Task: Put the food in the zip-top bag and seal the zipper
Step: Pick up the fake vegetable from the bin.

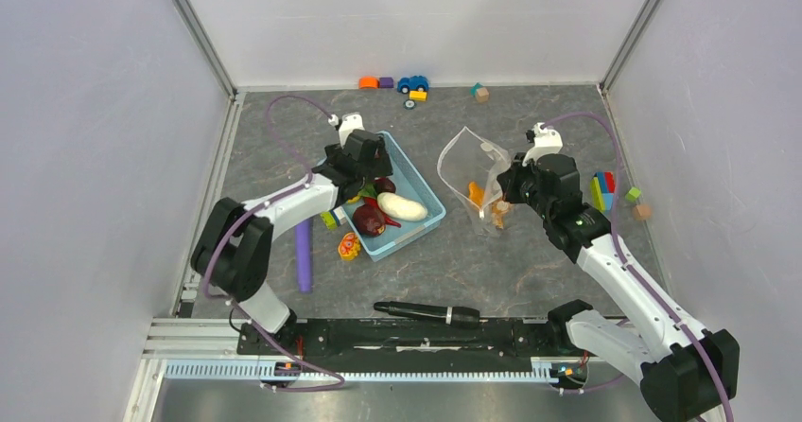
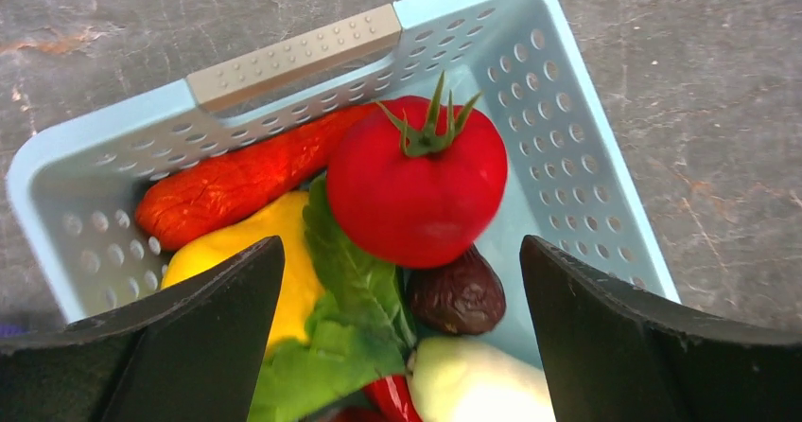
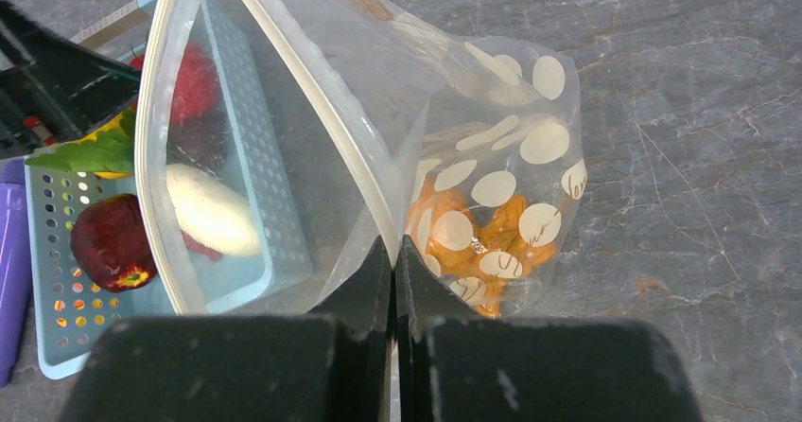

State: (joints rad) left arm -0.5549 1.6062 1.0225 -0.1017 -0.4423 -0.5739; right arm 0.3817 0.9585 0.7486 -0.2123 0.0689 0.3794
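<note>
1. Grey mottled table (image 1: pixel 454 271) between pale walls, with the work at mid-table.
2. Left of centre, the left gripper (image 2: pixel 399 252) hangs with its fingers wide apart over the light-blue basket (image 2: pixel 586 185). It should straddle the red tomato (image 2: pixel 416 176), which lies topmost, and close gently on its round sides.
3. Right of centre, the right gripper (image 3: pixel 394 252) is pinched tight on the zip-top bag (image 3: pixel 501 129) at its zipper (image 3: pixel 312 100). Hold that mouth lifted and open toward the basket.
4. Orange food (image 3: pixel 473 242) lies inside the bag; the rest is in the basket.

Food (image 1: pixel 401 206) lies in the basket (image 1: pixel 422 180), left of the zip-top bag (image 1: pixel 463 157), which seemingly holds a carrot (image 1: pixel 476 193).
</note>
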